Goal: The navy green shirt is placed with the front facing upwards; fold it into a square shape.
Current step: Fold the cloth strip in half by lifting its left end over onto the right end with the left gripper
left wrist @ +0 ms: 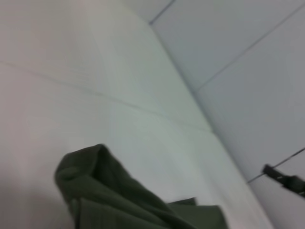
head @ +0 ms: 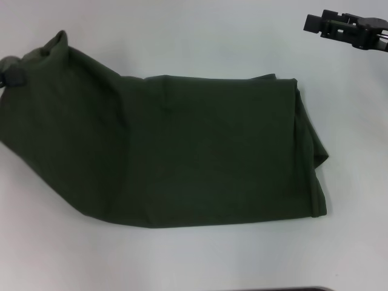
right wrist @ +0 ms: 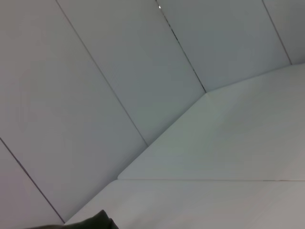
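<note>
We see the navy green shirt [head: 182,163] lying on the white table [head: 194,36], already folded into a rough rectangle with no lettering showing on its upper face. Its right edge lies in stacked layers, while its left end rises off the table into a peak at the far left corner. There the left gripper [head: 12,71] — only a dark sliver at the picture's edge — is closed on the cloth, holding that corner up. The left wrist view shows the same raised fold [left wrist: 95,176] standing above the table. The right gripper [head: 345,25] hangs at the far right, well apart from the shirt — we cannot tell its opening.
</note>
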